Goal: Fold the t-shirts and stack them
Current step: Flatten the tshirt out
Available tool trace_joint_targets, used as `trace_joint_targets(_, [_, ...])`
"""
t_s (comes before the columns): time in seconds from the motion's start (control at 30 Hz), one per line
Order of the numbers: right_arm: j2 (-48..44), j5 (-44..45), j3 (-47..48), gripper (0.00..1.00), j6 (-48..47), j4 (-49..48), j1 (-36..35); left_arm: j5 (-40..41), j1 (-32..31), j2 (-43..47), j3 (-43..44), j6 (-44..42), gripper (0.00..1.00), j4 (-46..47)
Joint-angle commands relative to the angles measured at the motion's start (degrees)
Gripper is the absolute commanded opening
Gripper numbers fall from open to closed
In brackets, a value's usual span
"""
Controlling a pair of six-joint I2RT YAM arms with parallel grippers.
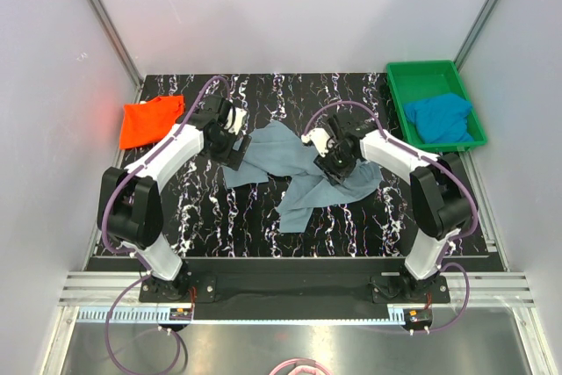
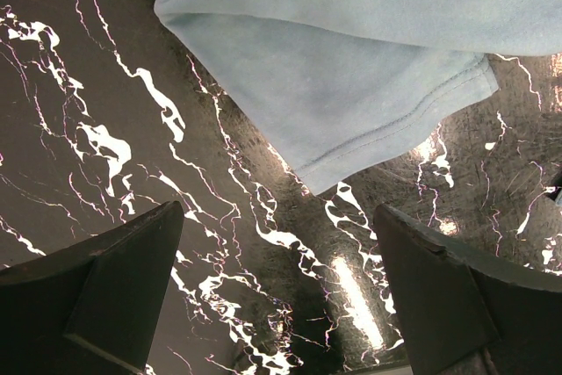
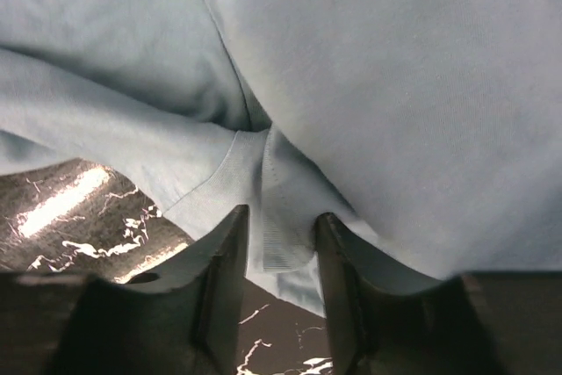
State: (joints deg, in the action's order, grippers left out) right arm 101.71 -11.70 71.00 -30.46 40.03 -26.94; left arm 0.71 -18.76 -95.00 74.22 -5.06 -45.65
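The large grey-blue t-shirt lies crumpled across the middle of the black marbled table. My right gripper is low on it. In the right wrist view the fingers straddle its ribbed collar, still open with a narrow gap beside the cloth. My left gripper hovers at the shirt's left edge. Its jaws stand wide open over bare table, just short of a hemmed sleeve. The orange-red t-shirt lies at the far left. The bright blue t-shirt is bunched in the tray.
A green plastic tray stands at the back right corner, partly off the table. White enclosure walls close in on both sides and the back.
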Motion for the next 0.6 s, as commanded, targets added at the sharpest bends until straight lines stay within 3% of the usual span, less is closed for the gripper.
trace_joint_targets(0.0, [0.9,-1.6,2.6,0.42,1.5,-1.1,0.4,1.0,-0.2,0.3,2.9,0.0,0.97,0.1])
trace_joint_targets(0.07, [1.0,-1.7,2.8,0.35,1.4,-1.0,0.5,1.0,-0.3,0.1,3.1,0.1,0.97,0.2])
trace_joint_targets(0.23, [0.2,-1.6,3.4,0.00,1.3,-0.2,0.6,1.1,-0.5,0.0,3.0,0.1,0.97,0.4])
trace_joint_targets(0.37, [-0.8,0.1,5.1,0.00,1.5,0.6,0.6,1.6,-0.5,0.4,2.4,0.0,0.97,0.4])
trace_joint_targets(0.57, [-2.1,1.7,15.1,0.00,0.6,3.5,1.4,1.1,-0.5,1.9,-2.1,2.1,0.98,0.8])
